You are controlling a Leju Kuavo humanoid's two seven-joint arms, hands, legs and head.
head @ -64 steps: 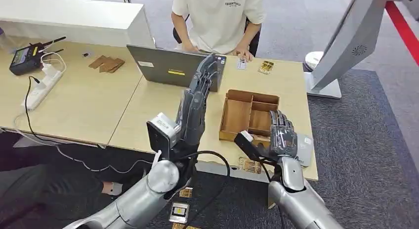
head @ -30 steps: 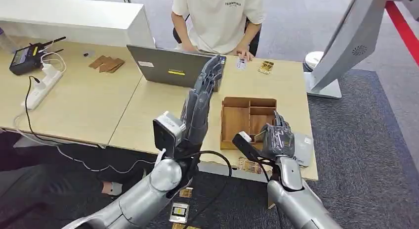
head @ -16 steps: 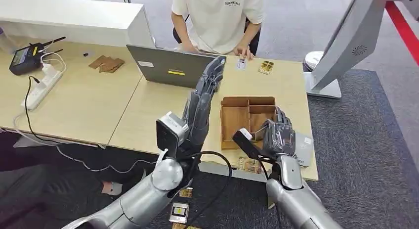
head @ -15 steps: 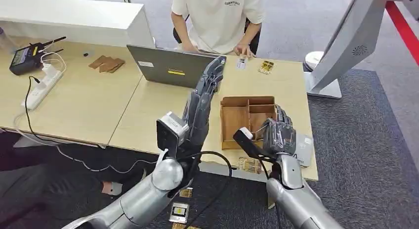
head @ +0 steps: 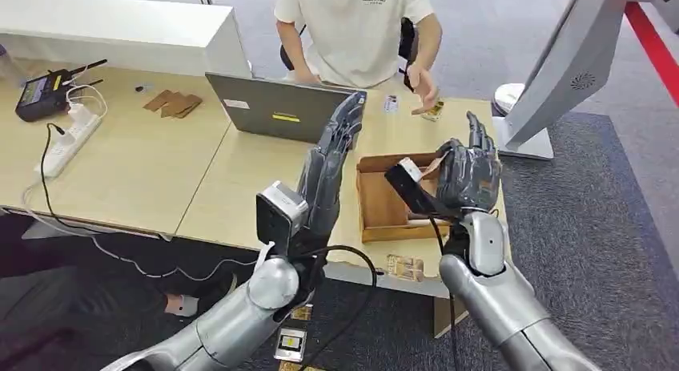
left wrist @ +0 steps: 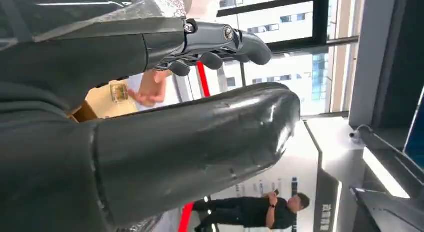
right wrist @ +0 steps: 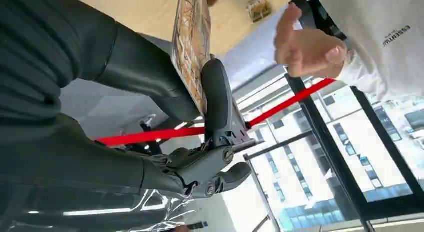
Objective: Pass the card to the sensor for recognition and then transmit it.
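Note:
My right hand (head: 468,175) is raised above the far right corner of the wooden tray (head: 383,213). It pinches a thin gold-patterned card (right wrist: 191,36) between thumb and a finger, and the card's edge (head: 433,166) shows beside the thumb. A person in a white shirt sits behind the table with an open hand (head: 421,87) lifted toward my right hand, a short gap away; the right wrist view has that hand (right wrist: 305,46) just past the card. My left hand (head: 327,172) stands upright left of the tray, fingers straight and apart, holding nothing.
A grey laptop (head: 276,110) sits behind my left hand. Small cards (head: 432,108) lie on the table near the person. A power strip (head: 68,143) and a radio (head: 40,90) are far left. A white stand base (head: 524,139) is at the right. Cards (head: 290,343) lie on the floor.
My right hand rose from the tray's front edge and moved forward toward the person, card in its pinch. The person's hand lifted off the table and opened. My left hand barely moved.

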